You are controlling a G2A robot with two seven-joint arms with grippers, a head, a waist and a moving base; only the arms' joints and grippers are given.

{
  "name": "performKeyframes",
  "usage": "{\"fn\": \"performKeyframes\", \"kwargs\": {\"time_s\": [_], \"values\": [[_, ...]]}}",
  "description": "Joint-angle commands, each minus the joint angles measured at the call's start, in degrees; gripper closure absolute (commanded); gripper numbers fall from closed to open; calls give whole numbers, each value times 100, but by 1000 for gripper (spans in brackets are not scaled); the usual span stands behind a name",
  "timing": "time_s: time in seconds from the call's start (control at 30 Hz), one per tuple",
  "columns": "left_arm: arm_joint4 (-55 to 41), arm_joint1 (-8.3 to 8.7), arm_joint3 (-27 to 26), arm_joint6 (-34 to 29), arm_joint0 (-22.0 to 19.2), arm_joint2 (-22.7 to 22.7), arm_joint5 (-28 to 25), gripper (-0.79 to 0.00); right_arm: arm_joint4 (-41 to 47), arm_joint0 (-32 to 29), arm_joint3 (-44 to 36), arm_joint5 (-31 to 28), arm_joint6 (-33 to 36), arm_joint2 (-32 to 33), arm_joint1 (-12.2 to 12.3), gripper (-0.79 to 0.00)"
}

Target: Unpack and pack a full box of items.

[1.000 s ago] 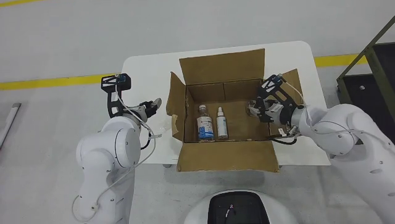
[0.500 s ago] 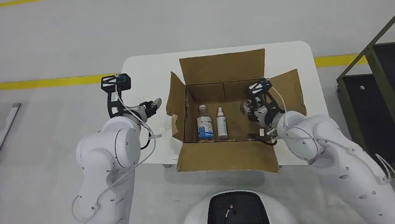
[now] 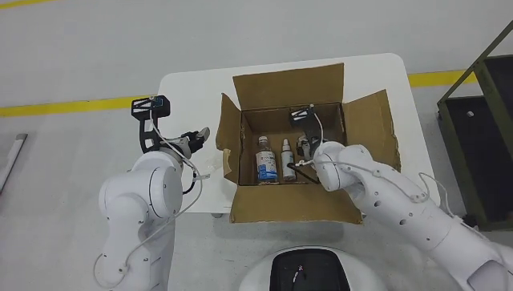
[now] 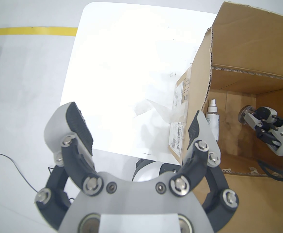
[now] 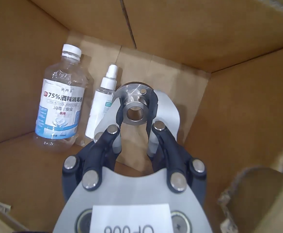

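**Right gripper [image 3: 303,143] pinching a metal fitting inside the box [image 3: 288,86]; left gripper [image 3: 198,137] spread beside it**

Top view: the white surface [image 3: 192,90] stands on a pale grey floor [image 3: 240,18] crossed by a yellow line [image 3: 64,107]. A dark rack [image 3: 481,115] shows at the right edge. The open cardboard box sits on the surface with its flaps folded outward. The right gripper is down inside it, just beside the spray bottle [image 3: 288,161], which lies next to the large bottle [image 3: 267,164] on the box floor. The left gripper hangs outside the box, near its left flap. What the right gripper holds is hard to make out from here, since the wrist covers it.

Left wrist view: the left gripper [image 4: 135,120] has its jaws wide apart with nothing between them, above the surface [image 4: 122,61] and close to the box wall [image 4: 248,37]. Past the wall, the spray bottle [image 4: 213,120] is partly hidden by a finger. Farther in, the right gripper [image 4: 249,117] carries the metal fitting [image 4: 243,113].

Right wrist view: the right gripper [image 5: 136,109] is clamped on the neck of the metal fitting [image 5: 134,98], a short flanged tube with its bore facing the camera. The fitting overlaps the spray bottle [image 5: 102,105]; whether they touch cannot be told. The large bottle [image 5: 59,103] lies beyond it, near the box wall [image 5: 204,25].
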Motion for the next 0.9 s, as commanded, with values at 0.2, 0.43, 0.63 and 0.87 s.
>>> {"fn": "performKeyframes", "kwargs": {"time_s": [0.2,0.43,0.63,0.87], "values": [[0,0,0,0,0,0,0,-785,239,397,903,1,-22,-360,-352,0],[0,0,0,0,0,0,0,-785,355,593,1482,-100,-87,-496,-581,0],[0,0,0,0,0,0,0,-785,411,693,1848,-217,-75,-545,-730,0],[0,0,0,0,0,0,0,-785,396,751,2107,-293,-34,-561,-864,-197]]}}
